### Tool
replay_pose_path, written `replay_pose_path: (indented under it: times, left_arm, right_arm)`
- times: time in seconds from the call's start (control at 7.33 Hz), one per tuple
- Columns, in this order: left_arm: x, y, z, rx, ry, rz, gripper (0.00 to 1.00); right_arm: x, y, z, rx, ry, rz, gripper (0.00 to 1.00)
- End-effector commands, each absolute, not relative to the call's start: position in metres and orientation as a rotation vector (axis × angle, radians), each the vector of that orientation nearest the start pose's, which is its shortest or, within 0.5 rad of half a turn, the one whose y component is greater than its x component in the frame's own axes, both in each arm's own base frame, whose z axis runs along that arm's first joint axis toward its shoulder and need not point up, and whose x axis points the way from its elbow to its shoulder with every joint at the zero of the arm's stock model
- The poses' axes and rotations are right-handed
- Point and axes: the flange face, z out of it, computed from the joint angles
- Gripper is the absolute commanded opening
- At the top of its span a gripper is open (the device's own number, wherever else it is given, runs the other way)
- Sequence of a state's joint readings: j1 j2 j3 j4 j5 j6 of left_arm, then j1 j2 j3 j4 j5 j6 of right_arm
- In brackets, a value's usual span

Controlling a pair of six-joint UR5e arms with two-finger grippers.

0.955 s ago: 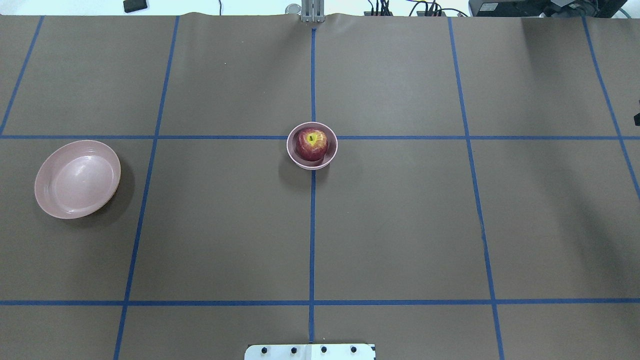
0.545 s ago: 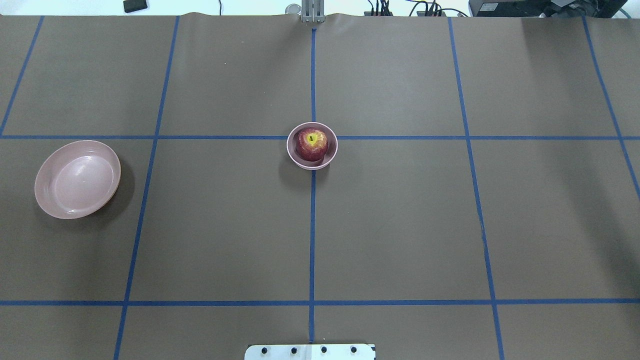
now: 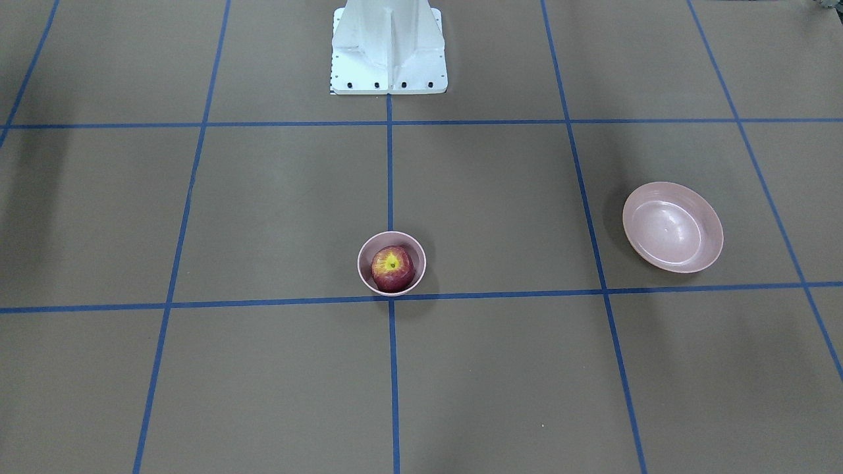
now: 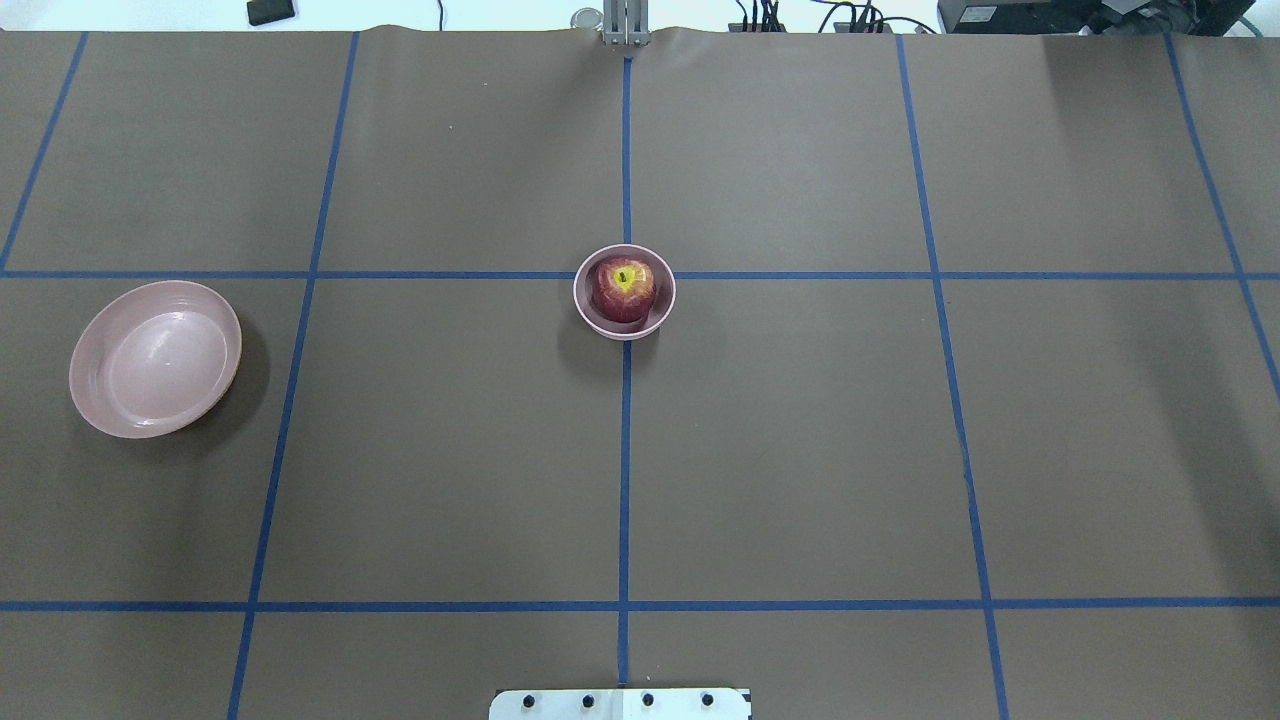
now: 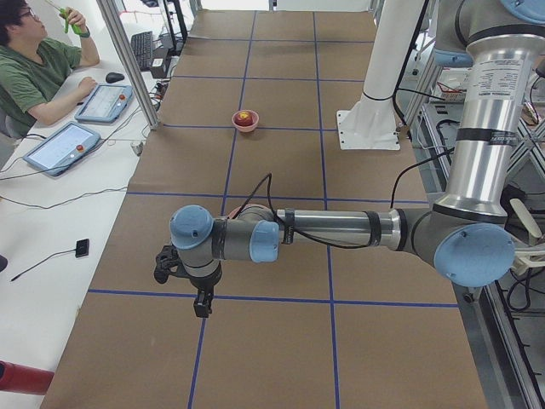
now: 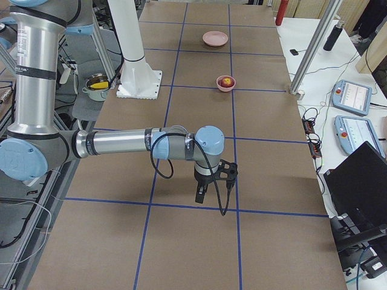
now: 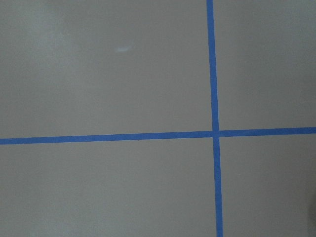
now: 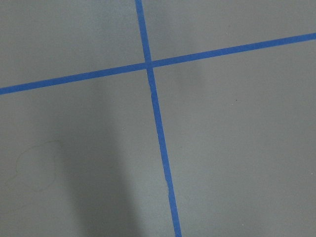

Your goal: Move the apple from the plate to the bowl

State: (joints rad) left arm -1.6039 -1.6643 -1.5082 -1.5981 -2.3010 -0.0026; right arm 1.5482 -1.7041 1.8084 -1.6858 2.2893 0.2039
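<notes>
The dark-red apple [image 4: 623, 289] with a yellow-green stem patch sits inside the small deep pink bowl [image 4: 578, 293] at the table's middle; both also show in the front view, apple [image 3: 392, 267] and bowl [image 3: 361, 263]. The wide shallow pink plate [image 4: 155, 358] lies bare at the table's left [image 3: 672, 227]. Both grippers are far from them and show only in the side views. The left gripper [image 5: 194, 294] hangs well above the table's left end, the right gripper [image 6: 204, 192] over its right end. I cannot tell whether they are open or shut. The wrist views show only brown table and blue tape.
The robot's white base [image 3: 388, 46] stands at the table's near middle edge. Blue tape lines [image 4: 625, 450] divide the brown table cover. An operator [image 5: 38, 64] sits with tablets [image 5: 61, 145] past the table's far side. Cables and tablets [image 6: 351, 130] lie there too.
A small dark part at the right edge of the overhead view one second ago is gone from it. The apple, bowl and plate have not moved.
</notes>
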Motion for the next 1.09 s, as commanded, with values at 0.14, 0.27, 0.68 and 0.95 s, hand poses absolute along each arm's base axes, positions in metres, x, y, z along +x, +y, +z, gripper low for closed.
replay_pose_path:
  times: [0.14,0.27,0.68,0.95]
  left_arm:
    - [-0.084,-0.5301,0.6407,0.066,0.729,-0.02,0.99]
    - [-0.084,-0.53,0.6408,0.064,0.729,-0.021,0.99]
    - [-0.084,-0.5299,0.6416,0.063,0.729,-0.021,0.99]
    - [-0.084,-0.5292,0.6424,0.063,0.729,-0.017,0.99]
  right_arm:
    - [0.0608,-0.4349,0.6263,-0.101,-0.698,0.184,1.0]
    - [0.0614,-0.4349,0.6254,-0.099,-0.7,0.184,1.0]
    - [0.0638,-0.4346,0.6245,-0.095,-0.704,0.19,1.0]
    - [0.0634,-0.4327,0.6238,-0.096,-0.71,0.19,1.0]
